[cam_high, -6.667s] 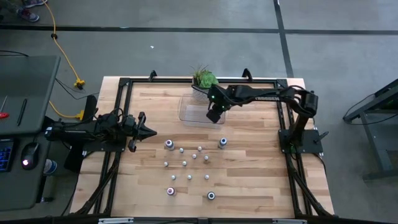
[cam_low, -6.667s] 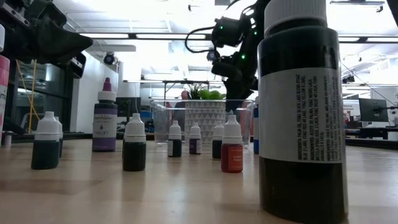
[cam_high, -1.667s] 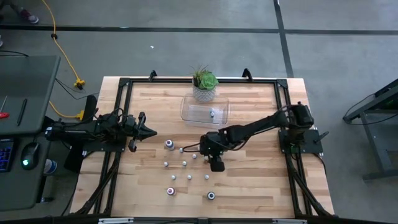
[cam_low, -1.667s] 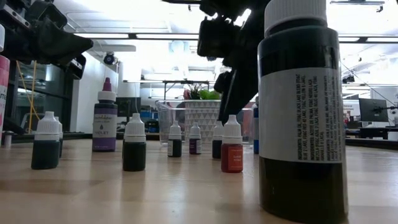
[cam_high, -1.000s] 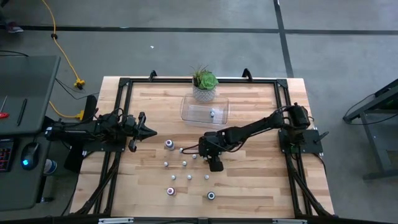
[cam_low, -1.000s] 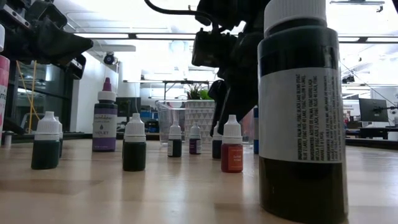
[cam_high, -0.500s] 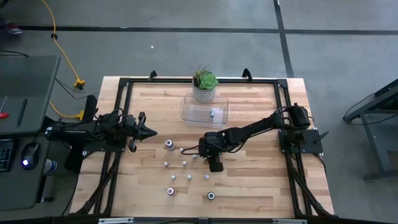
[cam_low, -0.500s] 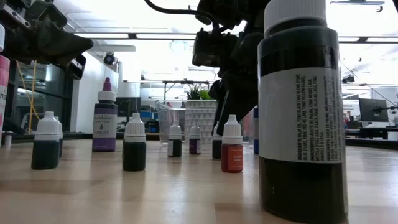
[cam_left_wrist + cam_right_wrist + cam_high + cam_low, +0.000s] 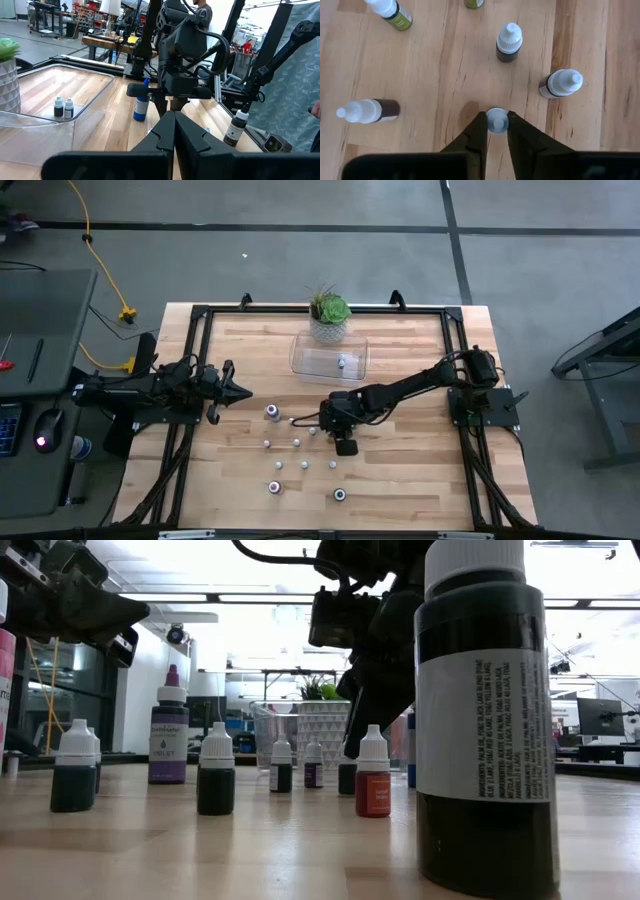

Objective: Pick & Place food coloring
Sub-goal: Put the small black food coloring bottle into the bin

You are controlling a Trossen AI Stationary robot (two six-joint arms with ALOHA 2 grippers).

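The left pincer (image 9: 243,391) hangs over the left side of the surface (image 9: 400,480), its fingers pressed together with nothing between them, pointing toward the middle. Just beyond its tip stands a larger bottle with a bluish top (image 9: 271,412), and past that the small white-capped bottles (image 9: 297,443) of food coloring are scattered upright across the middle of the wood; a reddish-topped one (image 9: 274,487) and another dark one (image 9: 340,495) stand nearer the front edge.

To the right of this cluster, the right pincer (image 9: 337,430) is down among the bottles, pointing straight at the surface. Its wrist view shows its two fingers pinching the white cap of one small bottle (image 9: 496,120) that stands on the wood. Other small bottles (image 9: 509,43) stand close around it, apart from the fingers.

Behind the right pincer, toward the far edge, lies the clear tray (image 9: 302,363) with two small bottles (image 9: 342,363) inside, and the potted plant (image 9: 328,314) stands just behind the tray.
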